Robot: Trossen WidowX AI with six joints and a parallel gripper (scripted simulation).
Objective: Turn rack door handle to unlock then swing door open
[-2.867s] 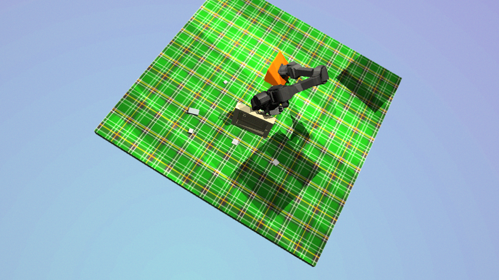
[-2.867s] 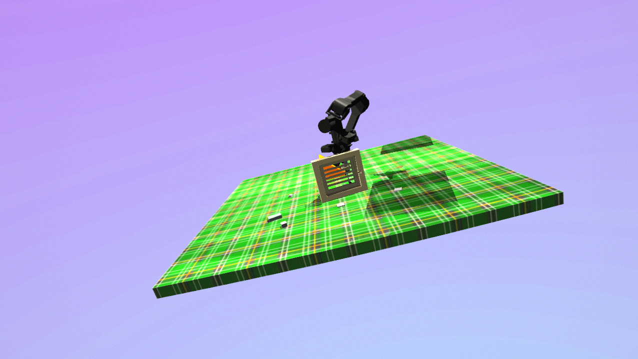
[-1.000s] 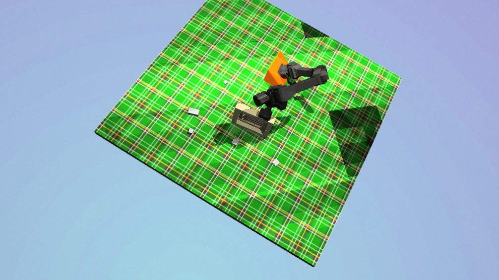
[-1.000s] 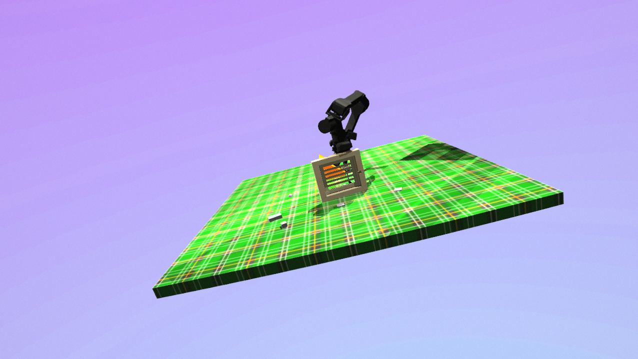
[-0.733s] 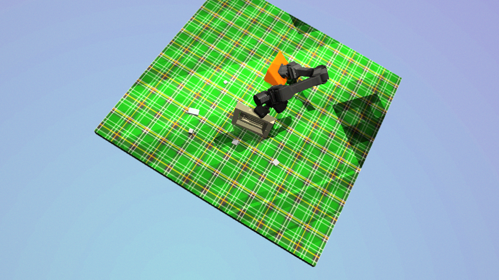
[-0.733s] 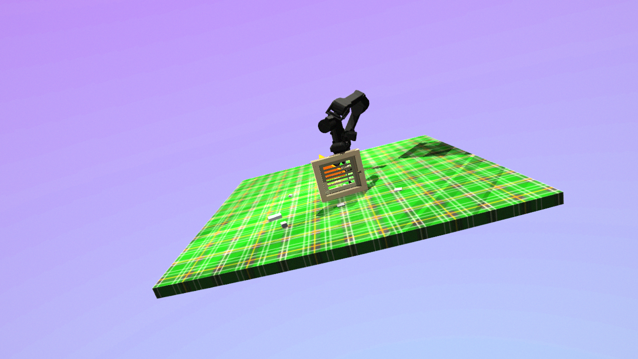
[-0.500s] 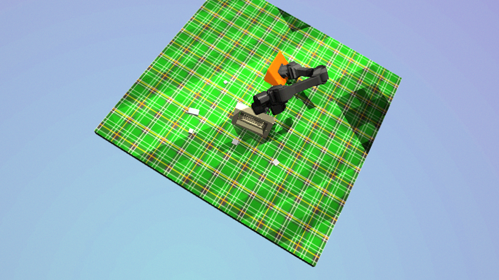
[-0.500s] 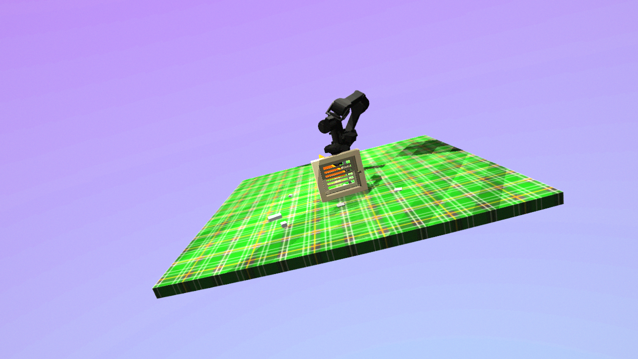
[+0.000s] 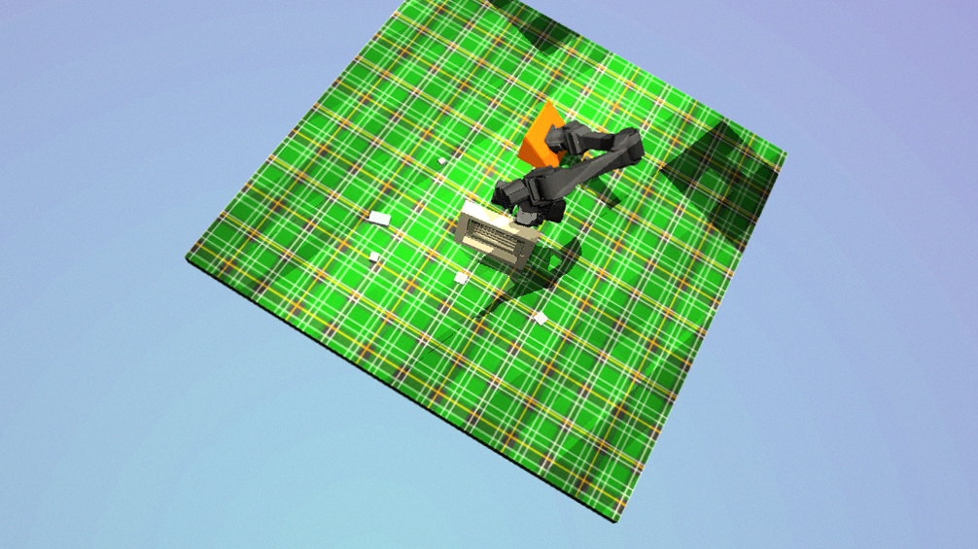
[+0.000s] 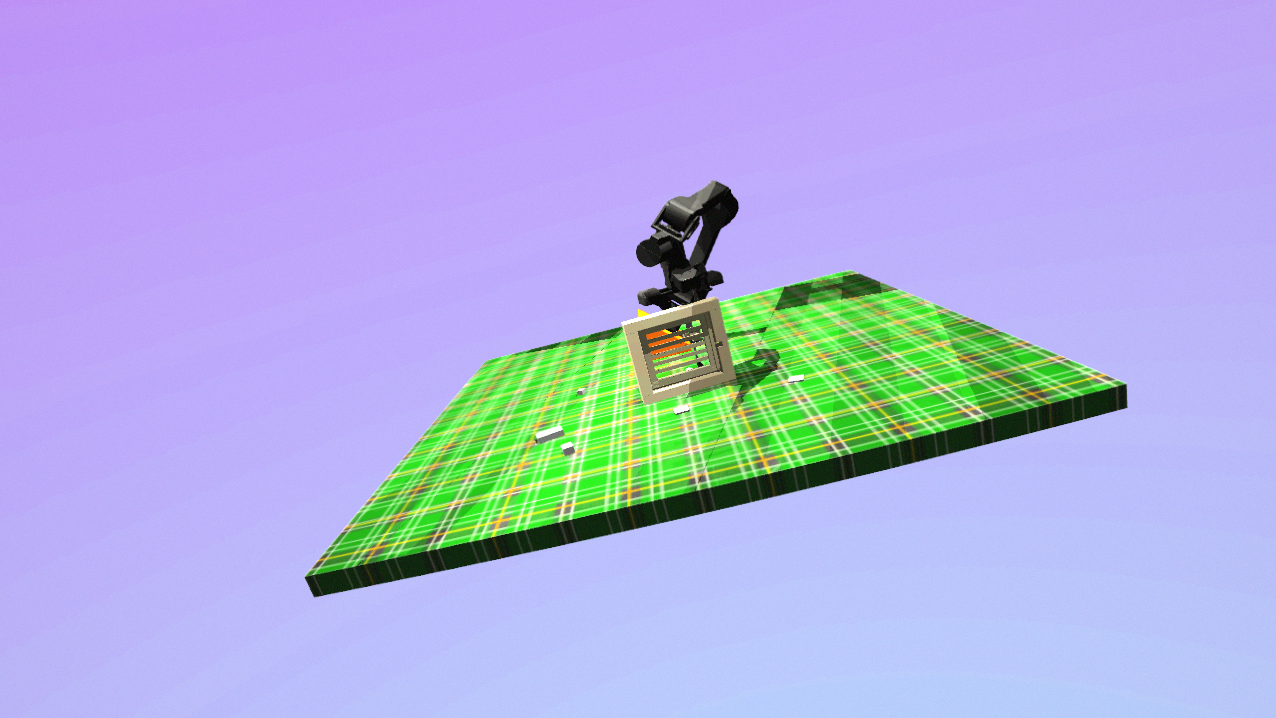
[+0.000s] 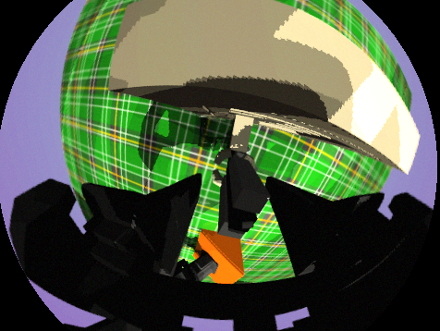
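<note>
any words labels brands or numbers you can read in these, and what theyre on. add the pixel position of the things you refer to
None that can be read.
The arm [image 9: 590, 172] [image 10: 706, 233]: no lettering or logo that can be made out.
The cream frame [image 9: 464, 222] [image 10: 634, 361] [image 11: 222, 42]: no readable text.
The orange block [image 9: 535, 143] [image 11: 228, 259]: no readable text.
The small white blocks: too small in these views to tell whether anything is printed on them.
</note>
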